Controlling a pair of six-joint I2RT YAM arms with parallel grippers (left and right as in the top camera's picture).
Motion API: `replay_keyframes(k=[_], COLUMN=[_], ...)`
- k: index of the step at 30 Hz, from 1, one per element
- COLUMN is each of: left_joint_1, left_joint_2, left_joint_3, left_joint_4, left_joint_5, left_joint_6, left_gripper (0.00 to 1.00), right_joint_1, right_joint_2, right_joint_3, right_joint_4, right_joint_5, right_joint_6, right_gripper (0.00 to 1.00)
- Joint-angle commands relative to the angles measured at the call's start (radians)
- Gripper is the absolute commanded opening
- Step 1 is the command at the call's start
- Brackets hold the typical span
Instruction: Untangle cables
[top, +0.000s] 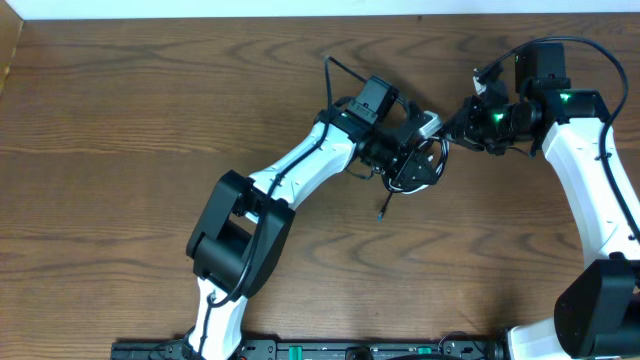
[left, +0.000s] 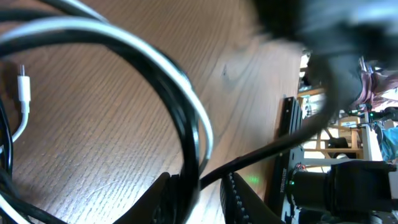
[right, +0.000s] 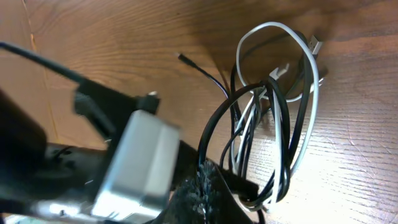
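The cables (top: 420, 165) lie in a tangled coil of white and black loops at mid-table, between both grippers. My left gripper (top: 408, 150) is over the coil's left side. In the left wrist view its jaws (left: 202, 199) stand a little apart around a black cable (left: 186, 155) that rests against the left finger, and a white cable's plug (left: 23, 87) lies on the wood. My right gripper (top: 452, 130) reaches in from the right. In the right wrist view it (right: 205, 180) is shut on a black cable (right: 214, 124) rising from between the fingertips, beside the white cable (right: 311, 93).
A loose black cable end (top: 381, 212) trails toward the table's front. The left arm's grey wrist block (right: 137, 162) sits close beside the right fingers. The right arm (left: 336, 37) looms blurred, with the table's edge rail (left: 289, 143) behind.
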Motion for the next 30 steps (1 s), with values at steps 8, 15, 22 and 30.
replay_keyframes(k=[8,15,22,30], left_joint_1=[-0.007,-0.027,-0.006,0.002], left_joint_2=[0.021,0.021,0.021,0.021], left_joint_3=[-0.014,-0.015,-0.015,-0.015], left_joint_4=[0.037,0.080,0.081,-0.008], left_joint_5=[0.023,0.013,-0.166,-0.484], left_joint_6=[-0.005,-0.005,-0.115,-0.190], left_gripper=[0.21,0.08,0.08,0.08], right_joint_1=[-0.003,-0.003,-0.016,-0.036], right_joint_2=[-0.019,-0.019,-0.019,-0.019], right_joint_3=[0.013,0.013,0.013,0.012], right_joint_4=[-0.001,-0.001,-0.013,-0.050], right_joint_5=[-0.007,-0.007,0.033,0.259], right_joint_6=[-0.019,-0.019,-0.019,0.001], right_gripper=[0.01,0.01,0.01,0.19])
